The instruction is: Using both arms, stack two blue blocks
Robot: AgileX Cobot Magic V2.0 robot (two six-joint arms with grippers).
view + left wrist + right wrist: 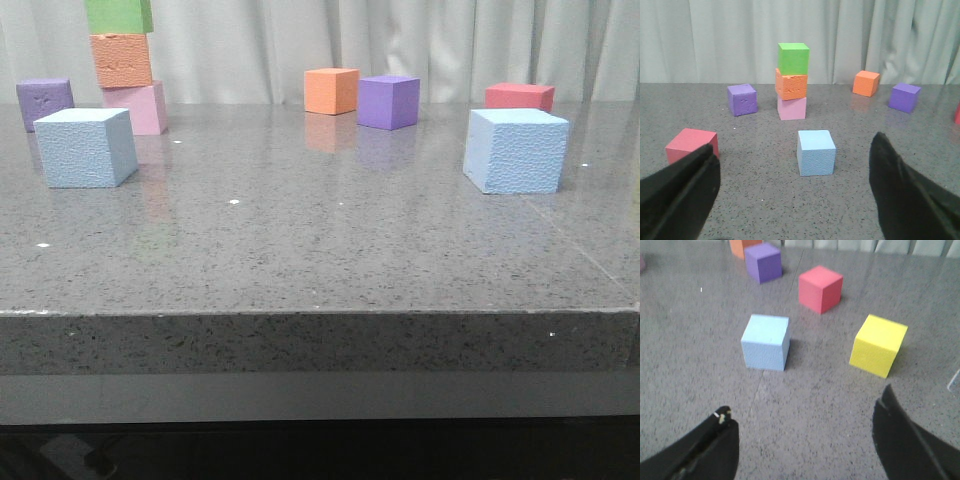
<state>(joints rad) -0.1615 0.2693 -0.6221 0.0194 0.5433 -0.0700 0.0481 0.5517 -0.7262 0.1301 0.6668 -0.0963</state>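
Note:
Two pale sky-blue blocks rest on the grey table. One blue block (86, 147) sits at the left; it shows in the left wrist view (815, 152). The other blue block (516, 150) sits at the right; it shows in the right wrist view (766, 342). My left gripper (795, 165) is open and empty, short of its block. My right gripper (805, 410) is open and empty, short of its block. Neither arm shows in the front view.
A stack of pink (139, 108), orange (122, 60) and green (119, 15) cubes stands at the back left beside a purple cube (44, 102). Orange (331, 90), purple (388, 101) and red (519, 97) cubes stand at the back. A yellow cube (878, 345) lies right of the right blue block. Another red cube (691, 145) lies by the left fingers.

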